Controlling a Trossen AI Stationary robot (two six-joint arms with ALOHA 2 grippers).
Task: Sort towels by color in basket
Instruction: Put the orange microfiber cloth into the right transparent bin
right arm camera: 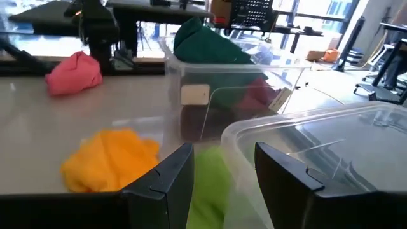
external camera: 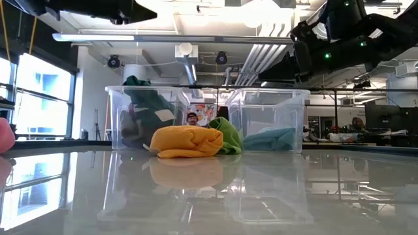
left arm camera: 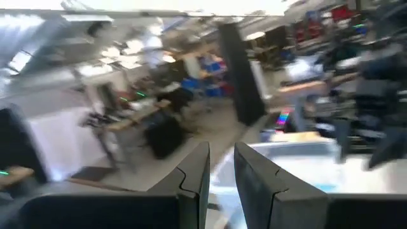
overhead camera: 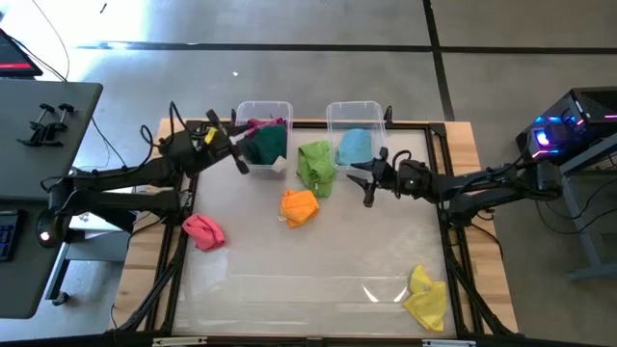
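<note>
Overhead, left end effector: beside the near left corner of the left bin, above the bench; fingers slightly parted with a narrow gap, nothing between them in the left wrist view.
Right end effector: just in front of the right bin, close to the light green towel; fingers apart and empty, as the right wrist view shows.
Left bin: clear plastic, at the far edge of the bench; it holds the dark green towel, piled above the rim, with a magenta towel at its far side.
Right bin: clear plastic, just beside the left bin; the light blue towel lies inside it.
Light green towel: on the bench between the 2 bins and a little in front of them, leaning against the right bin's corner in the right wrist view.
Orange towel: on the bench just in front of the light green towel, touching it in the low view.
Pink towel: on the bench toward the left side, well apart from the bins.
Yellow towel: near the front right corner of the bench, far from the others.
Bench: glossy, pale surface with a wooden border.
</note>
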